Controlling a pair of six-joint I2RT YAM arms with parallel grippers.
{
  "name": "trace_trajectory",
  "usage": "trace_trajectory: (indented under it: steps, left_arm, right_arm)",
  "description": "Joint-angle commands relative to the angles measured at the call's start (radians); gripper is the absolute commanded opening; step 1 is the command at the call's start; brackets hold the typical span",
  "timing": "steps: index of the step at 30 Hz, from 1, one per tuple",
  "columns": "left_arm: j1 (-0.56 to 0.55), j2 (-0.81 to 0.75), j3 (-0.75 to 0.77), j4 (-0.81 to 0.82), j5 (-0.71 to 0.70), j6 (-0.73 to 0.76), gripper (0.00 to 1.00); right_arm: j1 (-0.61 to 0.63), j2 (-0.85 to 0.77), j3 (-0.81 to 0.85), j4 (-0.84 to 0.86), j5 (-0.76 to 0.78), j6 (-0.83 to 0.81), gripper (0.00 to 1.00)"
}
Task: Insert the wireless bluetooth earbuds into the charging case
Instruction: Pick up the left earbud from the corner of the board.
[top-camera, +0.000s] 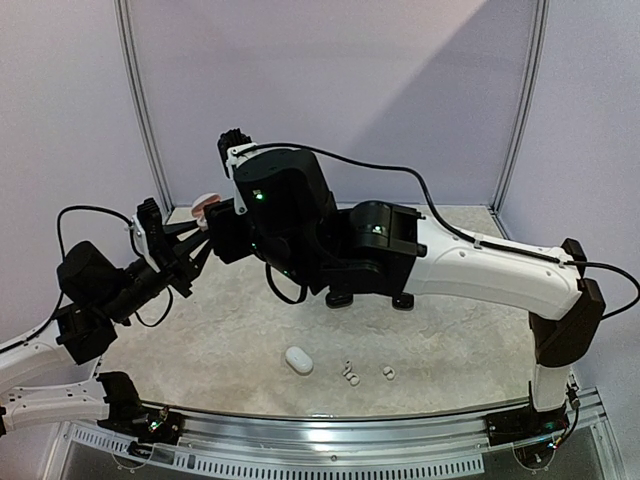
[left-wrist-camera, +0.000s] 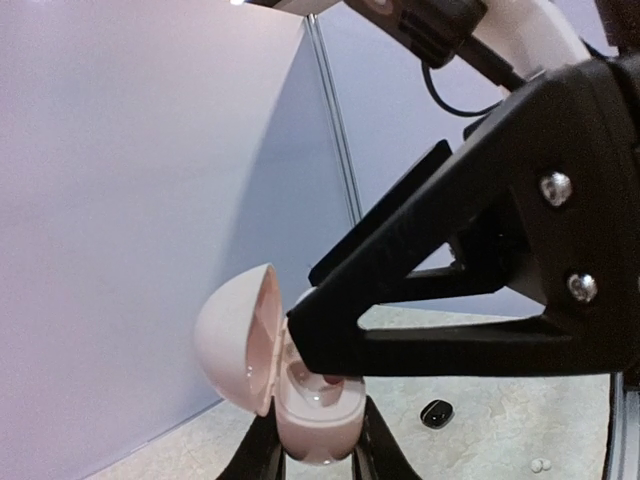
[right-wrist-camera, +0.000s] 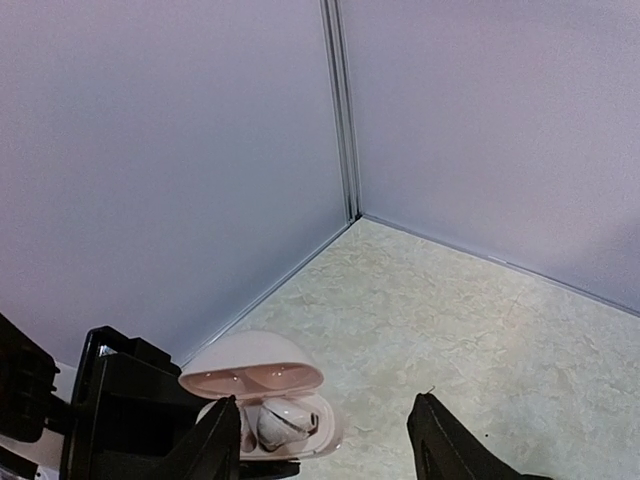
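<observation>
Beige tabletop (top-camera: 220, 340) carries loose earbuds (top-camera: 350, 376) awaiting insertion. Your left gripper (left-wrist-camera: 320, 445) clamps the open pink charging case (left-wrist-camera: 315, 410); one bud (right-wrist-camera: 275, 420) appears seated, and your right gripper (right-wrist-camera: 330, 440) stands released above it.

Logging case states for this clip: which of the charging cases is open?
The pale pink case gripped aloft by the left end effector: its lid is hinged back. The white case lying on the table is closed.
</observation>
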Motion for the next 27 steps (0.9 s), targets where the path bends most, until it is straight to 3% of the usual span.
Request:
trace_trajectory:
  steps: [1,6,11,14,19,22,27]
  left_arm:
    - [0.017,-0.025,0.038,-0.064,-0.023,-0.083,0.0]
    - [0.026,-0.037,0.048,-0.184,-0.028,-0.15,0.0]
    - [0.033,-0.056,0.046,-0.26,-0.019,-0.184,0.0]
    - [0.036,-0.076,0.045,-0.281,0.002,-0.172,0.0]
    - [0.038,-0.122,0.04,-0.343,0.051,-0.131,0.0]
    - [0.038,-0.171,0.039,-0.428,0.055,-0.122,0.0]
    - [0.049,-0.24,0.041,-0.61,0.082,-0.095,0.0]
  right_arm:
    - [-0.006,-0.071,0.003,-0.026,-0.023,-0.022,0.62]
    - [-0.014,-0.133,0.022,-0.044,-0.127,-0.033,0.67]
    - [-0.042,-0.202,0.006,-0.127,-0.152,0.056,0.67]
    - [-0.082,-0.234,-0.007,-0.319,-0.117,0.187,0.64]
    - [-0.157,-0.238,-0.083,-0.696,-0.156,0.596,0.51]
    - [-0.167,-0.221,-0.151,-0.858,-0.201,0.754,0.47]
    - [-0.169,-0.103,-0.219,-0.96,-0.356,0.839,0.46]
